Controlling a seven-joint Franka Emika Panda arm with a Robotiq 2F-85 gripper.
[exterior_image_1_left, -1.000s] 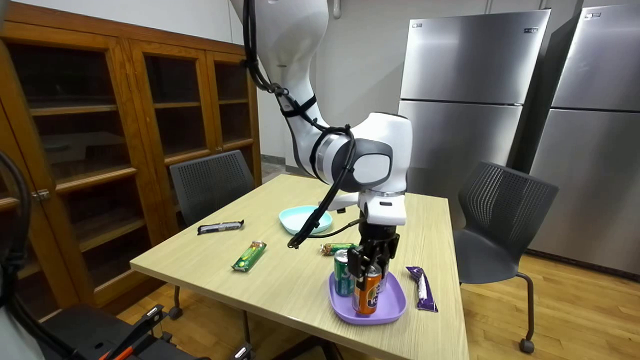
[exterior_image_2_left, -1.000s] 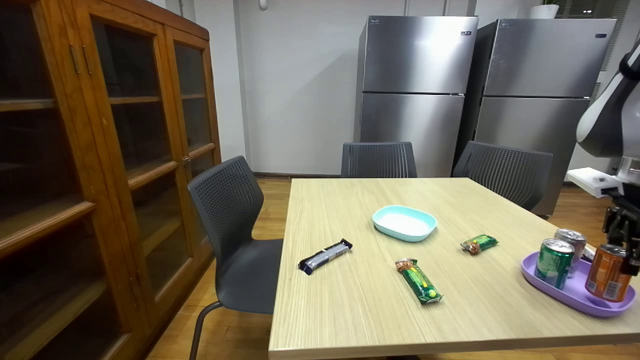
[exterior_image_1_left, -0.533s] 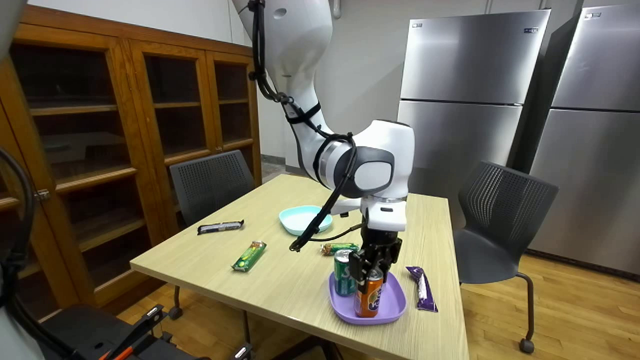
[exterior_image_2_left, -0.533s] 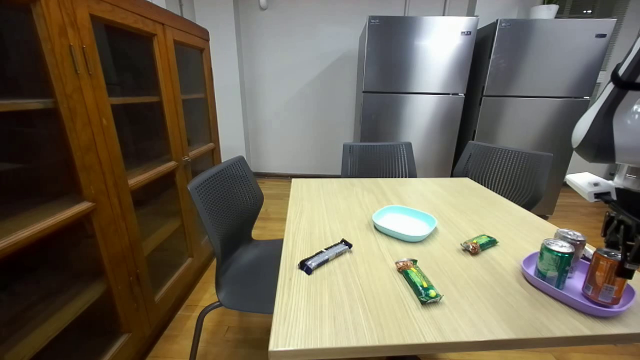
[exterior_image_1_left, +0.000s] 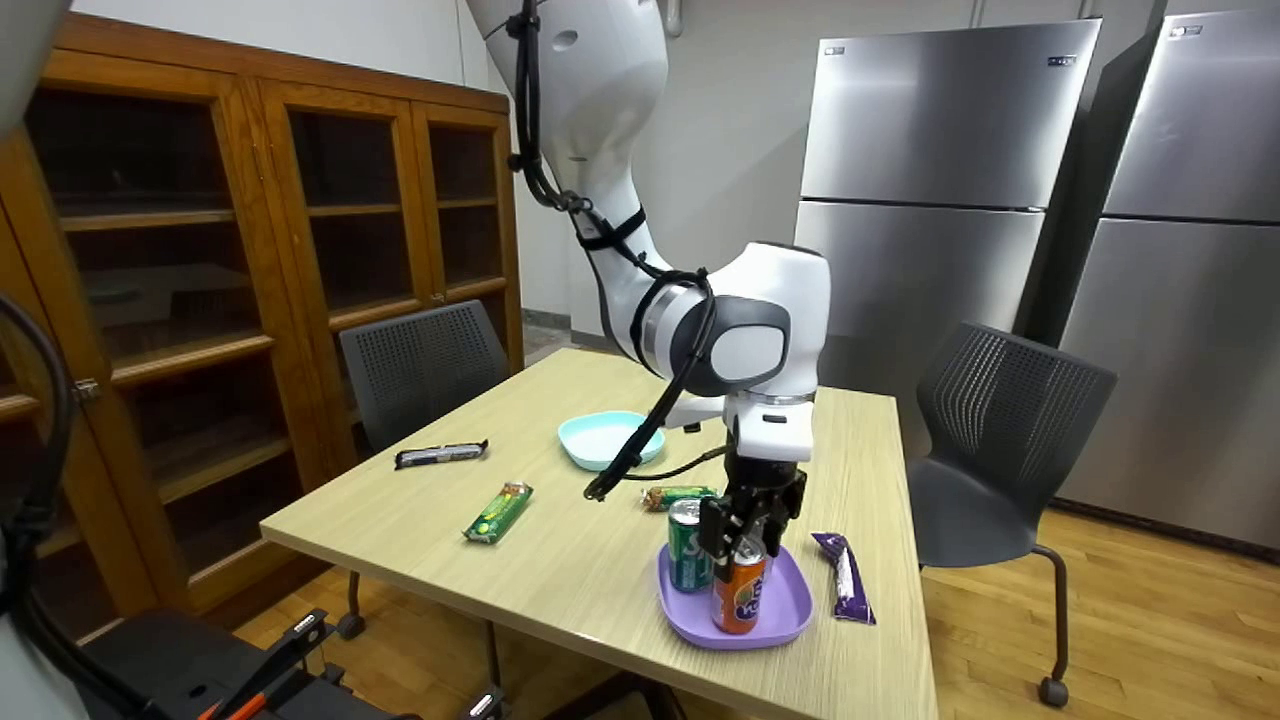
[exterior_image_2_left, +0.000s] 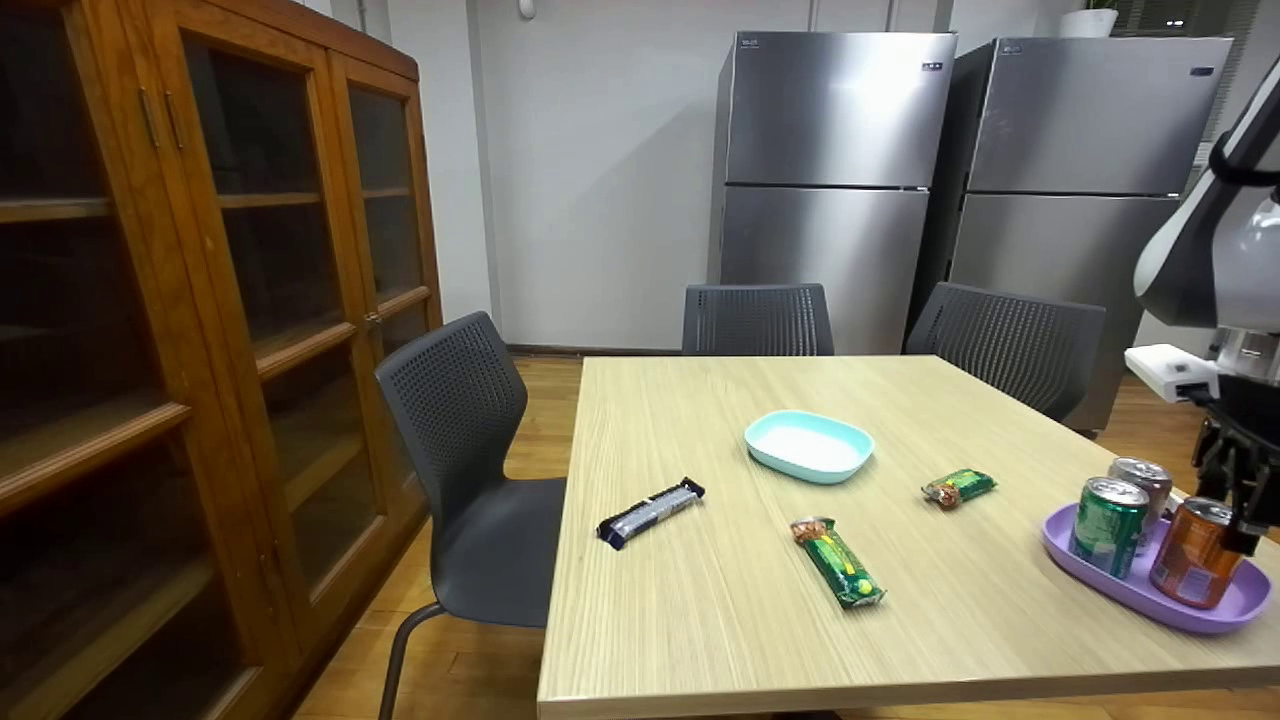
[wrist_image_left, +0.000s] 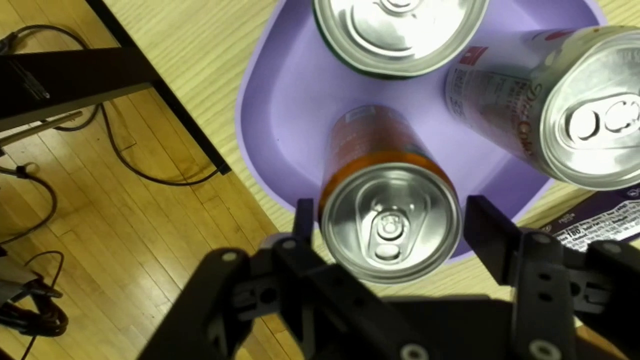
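Standing on purple tray (exterior_image_2_left: 1130, 597) by near edge of bench (exterior_image_2_left: 740, 640): one orange can (exterior_image_2_left: 1188, 560), shifted slightly since a second ago; tool (wrist_image_left: 390, 210), jaws parted around it.

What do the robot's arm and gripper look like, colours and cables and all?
The arm is white and rounded, with dark grey trim and a silver ring near its end. Black cables, bound by a black strap, run along it. The gripper is black and angular, with blocky fingers and shiny bolt heads.
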